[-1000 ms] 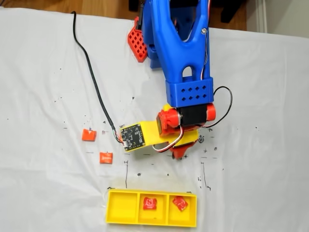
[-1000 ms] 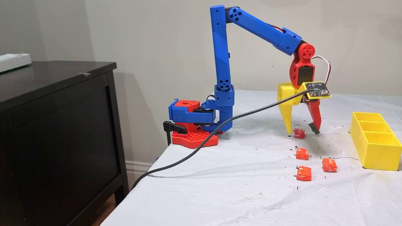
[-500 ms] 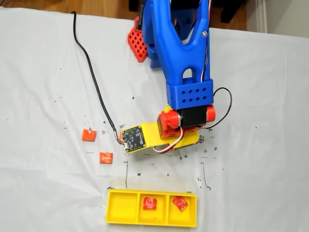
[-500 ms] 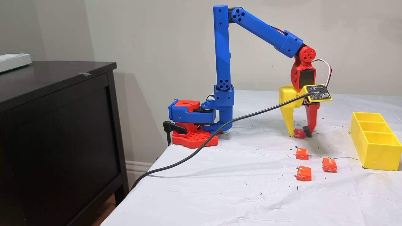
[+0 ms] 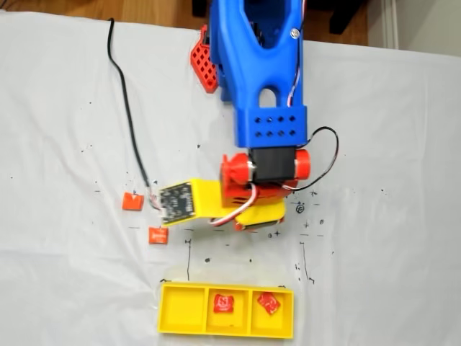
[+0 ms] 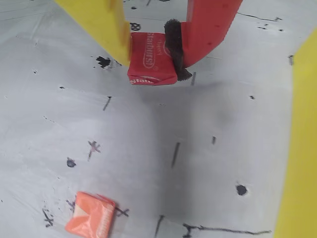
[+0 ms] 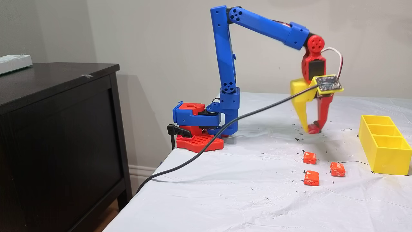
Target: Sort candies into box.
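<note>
My gripper [image 6: 151, 52] is shut on a red candy [image 6: 151, 62], pinched between the yellow finger [image 6: 106, 25] and the red finger's black pad [image 6: 174, 47]. A fixed view from the side shows the gripper [image 7: 311, 128] holding that candy [image 7: 313, 130] just above the cloth. Three orange candies [image 7: 309, 158] [image 7: 337, 169] [image 7: 311, 178] lie on the cloth below it; one orange candy [image 6: 91, 220] appears in the wrist view. The yellow box [image 5: 182, 310] holds a red candy [image 5: 223, 303] in its middle compartment and another [image 5: 268, 303] in its right one. The left compartment is bare.
In the top-down fixed view, two orange candies [image 5: 131, 201] [image 5: 158, 235] lie left of the arm. A black cable [image 5: 126, 101] runs from the wrist circuit board [image 5: 176, 201] across the white, ink-marked cloth. A dark cabinet [image 7: 58, 129] stands beside the table's left edge.
The gripper closed on the red candy lying on the cloth and has raised it slightly. The arm swung a little to the left in the top-down fixed view.
</note>
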